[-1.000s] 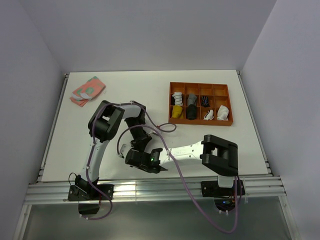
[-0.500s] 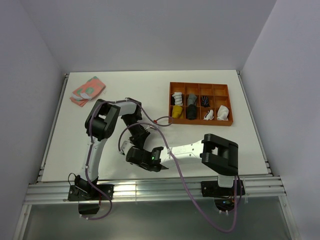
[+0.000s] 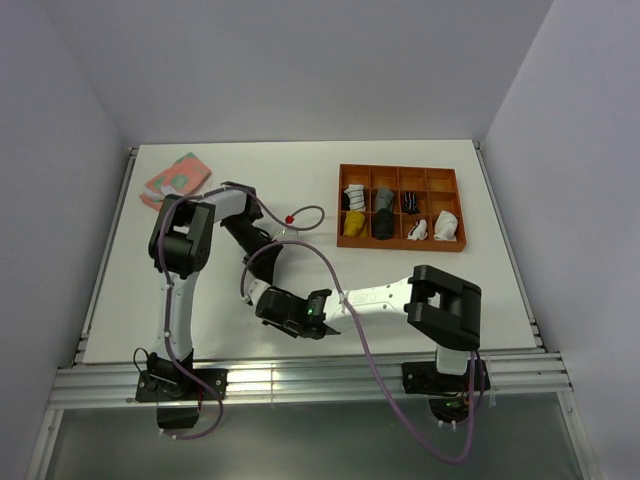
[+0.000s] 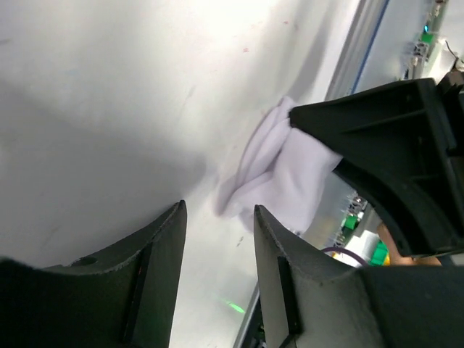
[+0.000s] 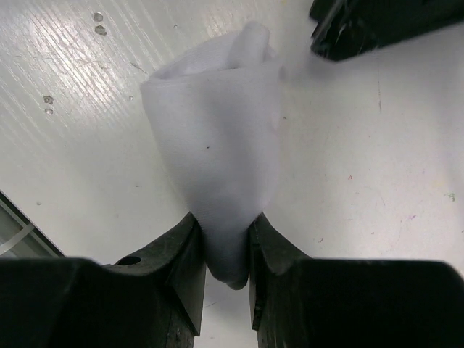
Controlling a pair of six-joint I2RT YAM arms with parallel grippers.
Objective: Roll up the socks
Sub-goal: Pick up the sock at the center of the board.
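Your right tool (image 5: 221,239) pinches one end of the white sock (image 5: 217,145), which lies on the worktop (image 4: 109,87) near its front edge, likely anchoring it for rolling, while your left tool (image 4: 219,217) hangs just beside it, narrowly parted and empty, free to tuck folds.

The white sock (image 5: 217,159) is soft matt cloth, the table (image 5: 377,181) glossy, the right claw (image 5: 222,250) matt plastic.
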